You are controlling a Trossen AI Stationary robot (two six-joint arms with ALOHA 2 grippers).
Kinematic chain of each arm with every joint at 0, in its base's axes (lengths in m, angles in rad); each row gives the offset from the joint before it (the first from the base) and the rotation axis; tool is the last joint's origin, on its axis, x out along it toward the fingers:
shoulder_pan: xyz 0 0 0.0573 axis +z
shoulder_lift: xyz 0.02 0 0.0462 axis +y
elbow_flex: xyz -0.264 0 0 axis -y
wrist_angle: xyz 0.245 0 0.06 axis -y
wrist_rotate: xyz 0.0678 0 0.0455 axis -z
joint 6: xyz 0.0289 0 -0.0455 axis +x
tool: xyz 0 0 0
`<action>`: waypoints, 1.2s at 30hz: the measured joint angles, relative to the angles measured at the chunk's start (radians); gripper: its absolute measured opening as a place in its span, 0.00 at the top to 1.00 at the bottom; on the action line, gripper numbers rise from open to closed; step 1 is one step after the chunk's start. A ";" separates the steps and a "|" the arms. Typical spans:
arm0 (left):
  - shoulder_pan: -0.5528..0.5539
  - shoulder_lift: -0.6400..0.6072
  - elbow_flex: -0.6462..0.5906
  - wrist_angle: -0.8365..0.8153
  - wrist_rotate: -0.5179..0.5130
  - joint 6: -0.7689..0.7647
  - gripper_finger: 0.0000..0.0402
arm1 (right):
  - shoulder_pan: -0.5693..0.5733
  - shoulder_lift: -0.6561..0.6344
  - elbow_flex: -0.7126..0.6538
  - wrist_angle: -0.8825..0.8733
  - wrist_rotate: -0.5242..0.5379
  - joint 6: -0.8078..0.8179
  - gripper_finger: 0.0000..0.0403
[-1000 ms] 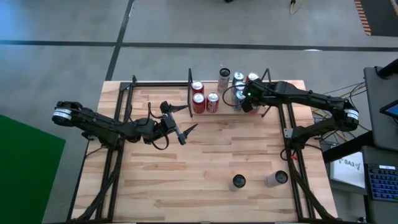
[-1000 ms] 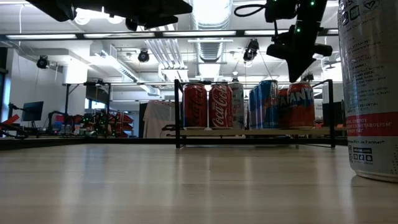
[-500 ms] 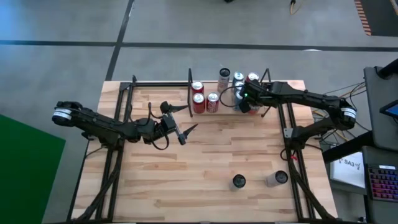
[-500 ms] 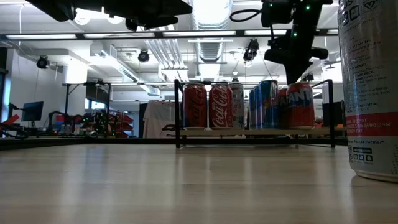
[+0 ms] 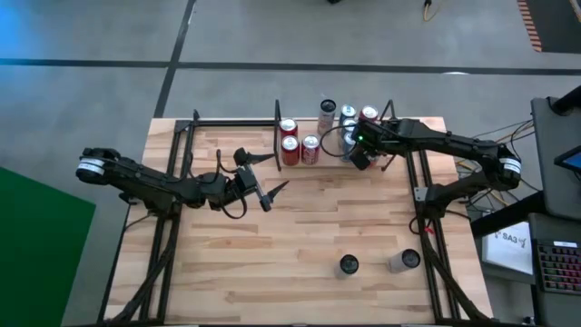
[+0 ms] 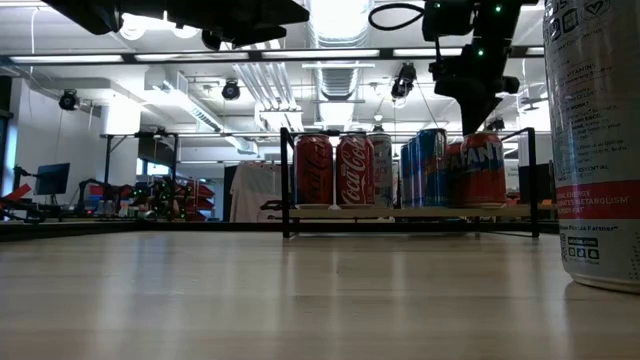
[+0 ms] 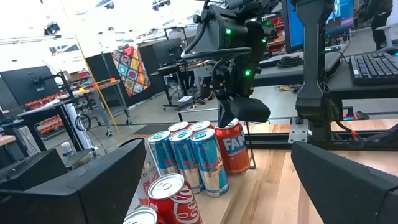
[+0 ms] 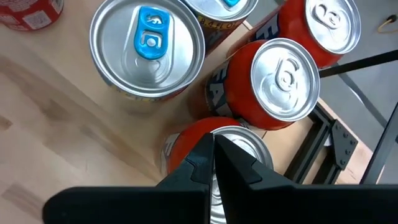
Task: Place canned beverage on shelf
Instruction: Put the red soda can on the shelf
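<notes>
Canned beverages stand grouped on the shelf (image 5: 334,154), a small light-wood board framed by thin black posts and rails at the far edge of the table (image 5: 300,245). Three red cola cans (image 5: 289,145) occupy the shelf's left portion. Just beside them, toward the shelf's middle, stands a slim white can (image 6: 382,168), then a cluster of blue cans (image 7: 186,158). Orange cans (image 6: 484,168) fill the shelf's right end.

The right gripper (image 8: 213,163) is positioned directly over the orange cans at the shelf's right end. Its fingers are pressed together, tips meeting above the lid of the nearest orange can (image 8: 221,149). It has hold of nothing. Whether the tips touch that lid cannot be determined. In the low view the gripper hangs just above the top of the orange can.

The left gripper (image 5: 266,182) hovers over bare tabletop, to the left of the shelf and nearer the table's middle. Its fingers are spread wide, with nothing between them.

Two further cans remain off the shelf, well apart from it near the table's front right. A dark-topped can (image 5: 349,265) stands upright. A silver can (image 5: 402,262) sits just beside it, on the side away from the left arm. A tall white can (image 6: 595,140) fills the low view's right edge, close to the camera.
</notes>
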 joint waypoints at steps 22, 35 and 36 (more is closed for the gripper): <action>0.000 0.000 0.000 0.001 0.000 0.000 0.03 | 0.000 -0.148 -0.002 -0.217 -0.223 0.195 0.98; 0.002 0.000 0.000 0.000 0.000 0.000 0.03 | -0.009 -0.114 -0.006 -0.229 -0.040 0.236 0.98; 0.003 0.000 0.000 0.001 0.000 0.000 0.03 | -0.009 -0.112 -0.006 -0.229 -0.041 0.236 0.98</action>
